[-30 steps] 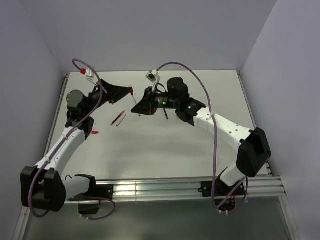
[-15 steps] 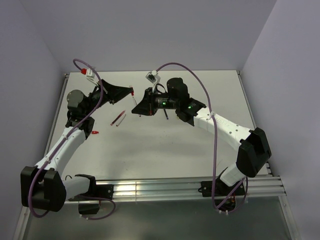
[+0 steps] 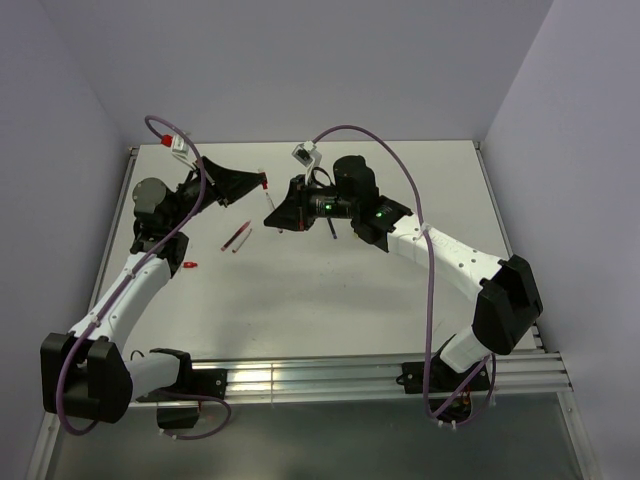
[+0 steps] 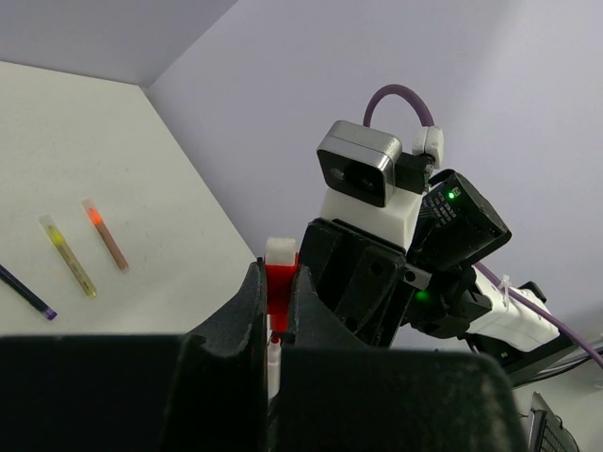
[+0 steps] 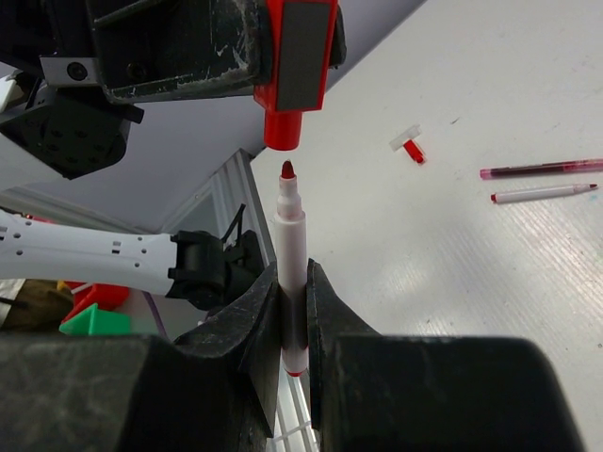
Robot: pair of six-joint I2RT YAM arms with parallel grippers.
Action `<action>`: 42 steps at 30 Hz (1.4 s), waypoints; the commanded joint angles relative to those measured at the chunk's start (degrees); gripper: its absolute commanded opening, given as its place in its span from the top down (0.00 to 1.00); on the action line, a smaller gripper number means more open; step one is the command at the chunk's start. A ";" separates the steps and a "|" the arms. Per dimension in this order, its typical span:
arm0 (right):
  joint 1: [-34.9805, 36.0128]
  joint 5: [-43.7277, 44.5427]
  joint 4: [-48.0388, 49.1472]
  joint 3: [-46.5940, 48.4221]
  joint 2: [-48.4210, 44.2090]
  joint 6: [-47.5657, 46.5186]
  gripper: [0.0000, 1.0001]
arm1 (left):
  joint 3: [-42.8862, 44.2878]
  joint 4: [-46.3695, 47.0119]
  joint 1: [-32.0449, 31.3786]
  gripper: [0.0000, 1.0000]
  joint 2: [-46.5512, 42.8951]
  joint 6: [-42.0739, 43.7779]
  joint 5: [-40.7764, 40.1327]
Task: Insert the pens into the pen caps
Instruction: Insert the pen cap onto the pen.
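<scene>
- Left gripper (image 3: 258, 183), overhead view: clamped on a red cap (image 3: 264, 182) and held above the table (image 3: 400, 290), toward its 11 o'clock area.
  The right gripper (image 3: 272, 214) sits close at 5 o'clock of it, shut on a white pen (image 3: 270, 202).
  Two pens (image 3: 236, 237) lie on the table at 7 o'clock of the grippers.
  A loose red cap (image 3: 189, 266) lies farther out at 8 o'clock, and a dark pen (image 3: 331, 231) lies at 3 o'clock.
- Left wrist view: the fingers (image 4: 252, 292) pinch the red cap (image 4: 280, 281) from both sides, with its pale end up.
  Three more pens lie at 9 o'clock: yellow (image 4: 68, 256), orange-tipped (image 4: 105, 235) and dark blue (image 4: 24, 292).
- Right wrist view: the right gripper (image 5: 290, 294) holds the pen (image 5: 289, 235) upright by its lower barrel, red tip at 12 o'clock.
  The cap's (image 5: 283, 122) open mouth hangs directly above the tip, near it but not touching.
  Another small cap (image 5: 410, 146) and two pens (image 5: 542, 181) lie at 2 to 3 o'clock.
- Progress, as judged: this pen is lined up but not yet inserted.
  The other pens remain on the table, and whether any is capped cannot be told.
- Appearance: white barrel, red felt tip, and a short cap with a narrow bore.
</scene>
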 commanded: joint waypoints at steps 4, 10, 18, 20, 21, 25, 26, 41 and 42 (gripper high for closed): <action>0.21 1.06 0.52 3.82 -2.69 -1.46 1.00 | 1.56 1.84 -0.31 1.00 -0.09 0.84 1.36; 0.21 1.42 0.08 4.17 -2.87 -1.73 1.00 | 1.39 2.19 -0.75 1.00 0.35 0.75 1.62; 0.12 1.94 -0.18 4.35 -2.60 -1.73 1.00 | 1.39 2.63 -1.28 1.00 0.44 0.84 1.80; -0.06 2.03 -0.18 4.35 -2.69 -1.64 1.00 | 1.39 2.19 -1.36 1.00 0.26 1.01 1.71; -0.14 2.21 -0.10 4.17 -2.86 -1.38 1.00 | 1.47 2.11 -1.45 1.00 0.26 1.10 1.79; -0.76 3.52 1.74 2.60 -4.01 -0.41 1.00 | 0.60 1.32 -2.24 1.00 -1.14 1.45 1.01; -0.76 4.40 1.92 2.33 -4.27 -0.41 1.00 | 0.25 0.44 -2.94 1.00 -1.58 1.71 0.48; -0.67 9.24 6.32 -3.39 -9.98 -1.37 1.00 | -6.78 -2.90 -13.57 1.00 -12.48 7.24 -4.36; -0.67 9.15 6.23 -3.73 -10.25 -1.55 1.00 | -7.05 -3.25 -14.10 1.00 -13.36 8.56 -4.36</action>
